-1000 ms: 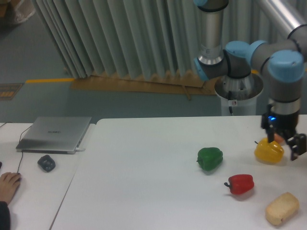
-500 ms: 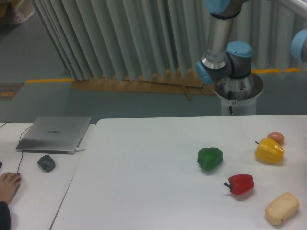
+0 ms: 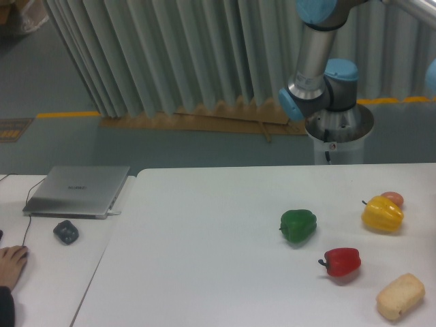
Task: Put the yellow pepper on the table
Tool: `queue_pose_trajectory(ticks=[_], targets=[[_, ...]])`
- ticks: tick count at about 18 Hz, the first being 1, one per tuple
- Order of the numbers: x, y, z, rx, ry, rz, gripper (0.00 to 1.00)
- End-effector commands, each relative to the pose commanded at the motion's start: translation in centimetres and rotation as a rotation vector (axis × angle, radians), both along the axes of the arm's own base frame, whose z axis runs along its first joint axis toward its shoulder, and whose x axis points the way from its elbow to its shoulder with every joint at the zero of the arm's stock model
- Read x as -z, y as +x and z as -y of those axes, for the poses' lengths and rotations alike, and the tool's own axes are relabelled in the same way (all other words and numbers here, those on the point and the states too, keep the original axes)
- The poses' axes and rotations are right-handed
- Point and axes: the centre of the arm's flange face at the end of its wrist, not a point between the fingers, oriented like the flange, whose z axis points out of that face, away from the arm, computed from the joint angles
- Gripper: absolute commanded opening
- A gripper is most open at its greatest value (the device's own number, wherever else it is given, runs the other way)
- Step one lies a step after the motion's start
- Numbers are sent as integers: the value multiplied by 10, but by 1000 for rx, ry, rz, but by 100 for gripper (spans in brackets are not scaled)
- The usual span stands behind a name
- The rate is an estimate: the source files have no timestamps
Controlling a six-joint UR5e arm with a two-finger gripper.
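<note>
Three peppers on the bench [image 3: 204,259]; yellow pepper [image 3: 382,214] rests near the right edge, touching a small orange item [image 3: 392,197] behind it. Tool out of frame, state unknown. Risk: it's round, so a nudge could roll it off the edge.

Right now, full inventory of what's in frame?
yellow pepper: 1, yellow, on the table far right, free of any grip
small item: 1, orange-pink, right behind the yellow pepper
green pepper: 1, green, centre-right
red pepper: 1, red, in front of the green one
bread-like block: 1, beige, front right
table: 1, white
laptop: 1, grey, closed, on side desk
mouse: 1, dark, in front of the laptop
person's hand: 1, left edge
robot arm: 1, grey and blue, raised behind the table; its hand is out of frame
</note>
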Motion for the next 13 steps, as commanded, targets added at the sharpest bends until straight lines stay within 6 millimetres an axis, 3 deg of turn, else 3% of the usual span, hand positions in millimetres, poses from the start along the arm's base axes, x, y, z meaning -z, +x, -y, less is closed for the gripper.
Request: queue_pose_trajectory(ticks=[13], targets=[[-1,0,-3,2,18,-4,100]])
